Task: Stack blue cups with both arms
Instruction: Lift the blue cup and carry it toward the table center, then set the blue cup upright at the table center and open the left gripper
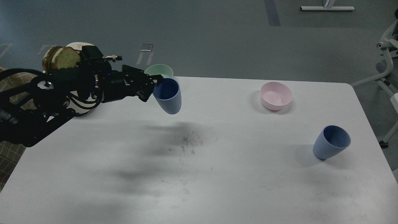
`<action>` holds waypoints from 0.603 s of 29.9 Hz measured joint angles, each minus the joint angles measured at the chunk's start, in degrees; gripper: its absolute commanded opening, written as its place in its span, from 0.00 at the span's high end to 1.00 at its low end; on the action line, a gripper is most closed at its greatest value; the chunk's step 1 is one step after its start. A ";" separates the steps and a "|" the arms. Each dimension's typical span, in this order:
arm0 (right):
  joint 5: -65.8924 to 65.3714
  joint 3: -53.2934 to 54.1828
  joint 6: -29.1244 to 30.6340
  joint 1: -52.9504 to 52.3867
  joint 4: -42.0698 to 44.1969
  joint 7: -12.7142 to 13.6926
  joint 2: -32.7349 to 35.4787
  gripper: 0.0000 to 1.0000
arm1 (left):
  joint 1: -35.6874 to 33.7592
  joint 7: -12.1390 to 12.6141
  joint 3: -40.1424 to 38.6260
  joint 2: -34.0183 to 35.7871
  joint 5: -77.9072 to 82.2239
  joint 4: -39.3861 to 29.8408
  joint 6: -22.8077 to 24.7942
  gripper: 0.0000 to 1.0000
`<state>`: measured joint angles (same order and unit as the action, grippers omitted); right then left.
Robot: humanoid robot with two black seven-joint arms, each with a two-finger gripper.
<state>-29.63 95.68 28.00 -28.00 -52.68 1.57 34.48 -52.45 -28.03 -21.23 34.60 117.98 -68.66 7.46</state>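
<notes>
brightness: even, cool and fairly dim, no hard glare on the white table [236, 186]
shadows: soft, smeared dark patches under the left arm [62, 99]; a short soft one left of the right blue cup [331, 142] and around the pink bowl [276, 95]
sharpness: cups crisp, arm dark with little detail
edges: floor [217, 34] slightly hazy

A white bench [217, 186] with rounded corners carries a pink bowl [276, 95] toward its far right and a blue cup [331, 142] standing near its right edge. A pale green bowl [160, 71] sits at the far edge. Dark scuff marks [186, 141] smudge the middle.
</notes>
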 measured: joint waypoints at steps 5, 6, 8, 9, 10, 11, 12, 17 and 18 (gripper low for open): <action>-0.04 0.86 0.00 0.68 0.03 0.00 0.23 0.00 | -1.23 0.02 5.11 -4.77 1.31 1.83 0.43 1.00; -0.04 0.91 0.00 0.91 0.04 0.00 0.34 0.00 | -1.35 0.01 5.51 -5.77 1.67 2.47 0.44 1.00; -0.04 1.03 0.00 1.45 0.24 0.00 0.56 0.00 | -1.43 0.02 5.87 -7.22 2.05 3.79 0.44 1.00; -0.03 1.08 0.00 1.95 0.43 0.00 0.58 0.00 | -1.43 0.02 5.98 -7.95 2.16 4.56 0.44 1.00; -0.01 1.14 0.00 2.48 0.56 0.00 0.58 0.00 | -1.44 0.03 6.10 -8.58 2.25 5.16 0.44 1.00; 0.03 1.24 0.00 2.90 0.58 0.00 0.58 0.00 | -1.46 0.03 6.20 -8.99 2.30 5.52 0.44 1.00; 0.06 1.30 0.00 3.50 0.58 -0.03 0.58 0.00 | -1.48 0.02 6.28 -9.30 2.33 5.82 0.44 1.00; 0.09 1.43 0.00 4.70 0.47 -0.25 0.55 0.00 | -1.49 0.04 6.38 -9.63 2.35 6.79 0.45 1.00; 0.10 1.44 0.00 4.82 0.47 -0.26 0.53 0.00 | -1.49 0.03 6.41 -9.68 2.35 7.00 0.45 1.00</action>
<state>-29.54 97.12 28.00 -23.18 -52.21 1.31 35.01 -53.94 -27.99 -14.82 24.92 120.33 -61.66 7.91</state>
